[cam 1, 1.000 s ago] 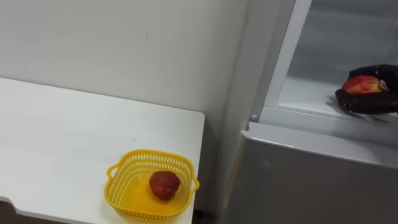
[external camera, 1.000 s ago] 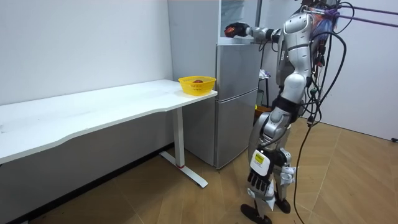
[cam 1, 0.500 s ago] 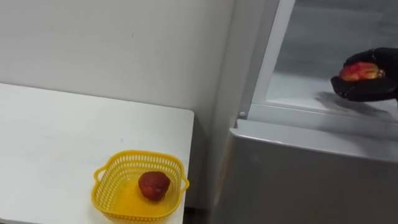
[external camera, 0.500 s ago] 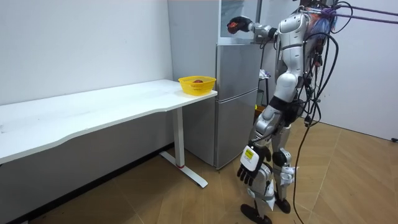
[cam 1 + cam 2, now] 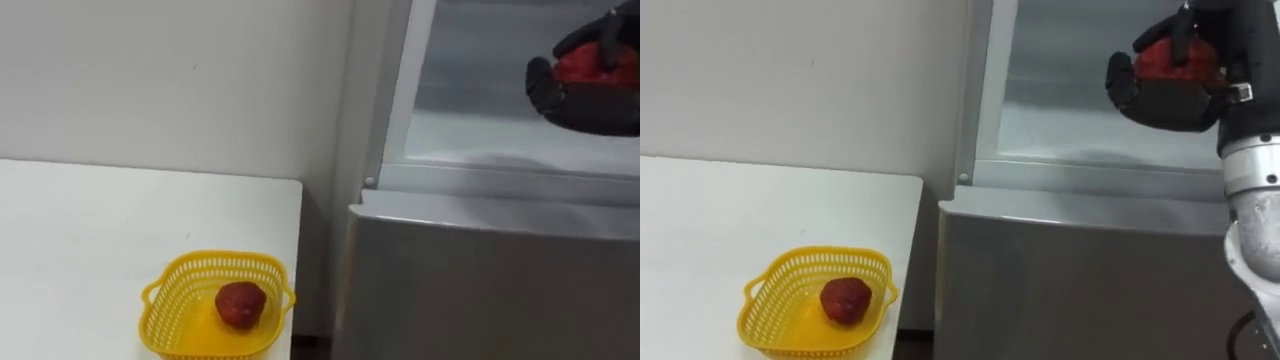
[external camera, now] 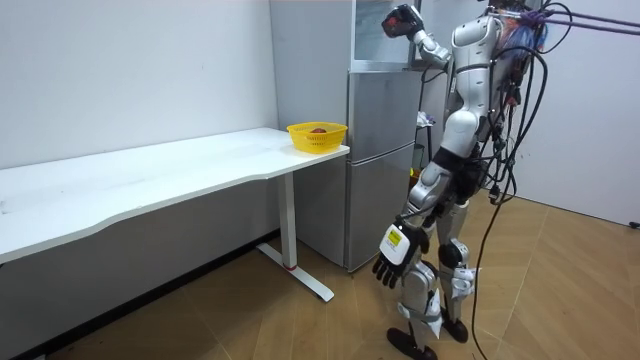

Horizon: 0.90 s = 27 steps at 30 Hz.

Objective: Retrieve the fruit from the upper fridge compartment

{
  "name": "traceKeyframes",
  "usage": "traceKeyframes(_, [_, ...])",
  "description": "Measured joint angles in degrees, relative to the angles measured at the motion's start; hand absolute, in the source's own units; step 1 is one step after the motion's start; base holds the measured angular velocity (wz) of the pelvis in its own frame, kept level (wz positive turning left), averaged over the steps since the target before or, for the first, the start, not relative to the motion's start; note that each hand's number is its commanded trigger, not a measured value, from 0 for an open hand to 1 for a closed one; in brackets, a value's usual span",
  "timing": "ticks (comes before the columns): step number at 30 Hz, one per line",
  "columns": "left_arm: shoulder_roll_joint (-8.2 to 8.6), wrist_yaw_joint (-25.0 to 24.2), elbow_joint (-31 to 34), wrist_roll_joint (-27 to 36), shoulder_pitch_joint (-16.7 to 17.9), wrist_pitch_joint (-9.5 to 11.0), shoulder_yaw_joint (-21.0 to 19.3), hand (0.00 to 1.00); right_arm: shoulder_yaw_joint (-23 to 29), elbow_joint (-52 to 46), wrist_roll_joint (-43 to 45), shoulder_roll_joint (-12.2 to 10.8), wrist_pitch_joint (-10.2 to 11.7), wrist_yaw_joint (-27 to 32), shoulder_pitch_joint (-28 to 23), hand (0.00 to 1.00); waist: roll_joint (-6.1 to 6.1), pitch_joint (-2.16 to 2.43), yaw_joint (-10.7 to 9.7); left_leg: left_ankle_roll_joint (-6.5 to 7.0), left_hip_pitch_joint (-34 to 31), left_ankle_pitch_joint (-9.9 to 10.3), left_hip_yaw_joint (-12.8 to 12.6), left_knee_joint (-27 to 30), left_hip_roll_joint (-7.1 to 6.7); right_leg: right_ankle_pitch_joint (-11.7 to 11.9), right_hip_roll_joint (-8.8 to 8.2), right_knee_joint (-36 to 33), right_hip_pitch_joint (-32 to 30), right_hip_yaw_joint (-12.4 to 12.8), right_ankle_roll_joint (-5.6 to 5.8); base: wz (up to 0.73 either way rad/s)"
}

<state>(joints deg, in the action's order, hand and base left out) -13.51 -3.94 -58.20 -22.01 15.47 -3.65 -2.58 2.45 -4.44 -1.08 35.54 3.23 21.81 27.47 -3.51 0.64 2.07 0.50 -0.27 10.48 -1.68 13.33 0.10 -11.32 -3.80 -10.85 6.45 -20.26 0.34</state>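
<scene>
At the left lies the white tabletop [image 5: 80, 230], which reaches up to the pale wall [image 5: 180, 70] behind it. Near the right end of the tabletop stands a yellow basket [image 5: 215, 257] with slotted walls, and inside it lies 1 dark red fruit [image 5: 239, 304], a little to the right of the basket's middle and touching its floor. Just beside the tabletop's right edge stands the grey fridge [image 5: 480, 280]. Its lower door is closed, and above it the upper compartment [image 5: 500, 140] is open to the view, with a pale inner floor on which nothing rests under the hand. At the far right the robot's right hand [image 5: 1170, 95], in a black glove, is high in front of this upper compartment. Its fingers [image 5: 1180, 35] are curled round a bright red fruit [image 5: 1168, 58], which sits in the palm, with the thumb on the left side of it. The fruit is clear of the compartment's floor, well above it. It is not possible to tell whether the hand is inside the compartment or just before its opening. In the room view the robot stands upright on the wooden floor [image 6: 300, 330] close before the fridge, at the room view's right of the tabletop, with the right arm lifted to the top of the fridge. Its left hand [image 6: 392, 258] hangs low beside the thigh, holding nothing, with the fingers loose and a little spread, pointing down
</scene>
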Motion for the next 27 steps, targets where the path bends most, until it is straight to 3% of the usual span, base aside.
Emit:
traceKeyframes(3, [0.08,0.0,0.0,0.1,-0.2,0.2,-0.3,0.00,0.7,-2.9,2.6,-0.8,0.0,2.3,-0.2,1.00,0.43,0.04,-0.2,-0.04,0.6,0.0,-0.6,-0.2,-0.01,0.0,0.25,0.1,0.2,0.9,-0.02,-0.13])
traceKeyframes(4, [0.08,0.0,0.0,0.2,-0.2,0.2,-0.6,0.00,1.3,-4.1,3.8,-1.5,0.3,3.5,-0.2,1.00,0.15,-0.21,-0.2,-0.08,0.9,0.0,-0.8,-0.2,-0.02,0.0,0.40,0.3,0.4,1.3,-0.05,-0.08])
traceKeyframes(6, [0.12,0.0,0.0,0.2,-0.6,0.4,-0.5,0.00,1.6,-6.9,4.6,-2.0,0.6,5.2,-0.3,1.00,0.07,-0.29,-0.3,-0.13,1.0,0.0,-1.0,-0.1,0.05,-0.1,0.50,0.5,0.5,1.5,-0.15,-0.06])
traceKeyframes(9, [0.15,0.1,-0.9,0.9,-1.2,1.0,-0.2,0.00,1.6,-10.5,6.9,-2.6,2.6,6.5,-0.9,1.00,-0.57,-0.82,-0.2,-0.19,1.8,0.0,-1.3,-0.1,0.11,-0.1,0.54,0.5,0.8,1.6,-0.16,-0.06])
traceKeyframes(12, [0.19,0.4,-1.6,3.3,-1.6,1.3,0.1,0.00,1.5,-15.7,10.7,-4.7,3.2,7.3,-2.6,1.00,-0.91,-0.59,-0.1,-0.18,2.0,0.0,-1.5,-0.7,0.09,-0.1,0.53,0.5,0.5,2.5,-0.15,-0.06])
traceKeyframes(19, [0.03,0.9,-2.2,4.4,-2.4,2.7,0.6,0.00,-0.2,-22.8,22.6,-5.2,6.0,6.2,-5.8,1.00,-1.15,-0.48,-0.1,-0.17,2.0,0.0,-1.9,-1.1,0.10,-0.1,0.54,0.9,0.5,2.5,-0.13,-0.01])
traceKeyframes(21, [0.03,0.9,-2.2,4.5,-2.4,2.8,0.8,0.00,-1.8,-24.5,24.7,-6.2,6.2,5.8,-6.4,1.00,-1.49,-0.27,0.0,-0.23,1.9,0.0,-2.3,-1.4,0.19,-0.1,0.66,0.9,0.5,2.5,-0.13,-0.06])
traceKeyframes(27, [0.02,0.9,-4.0,4.6,-3.7,3.8,1.2,0.00,-6.0,-28.5,26.5,-7.6,7.8,1.5,-6.5,1.00,-1.69,-0.25,0.3,-0.27,2.1,0.1,-2.8,-1.6,0.27,-0.1,0.67,1.0,0.6,2.7,-0.14,-0.03])
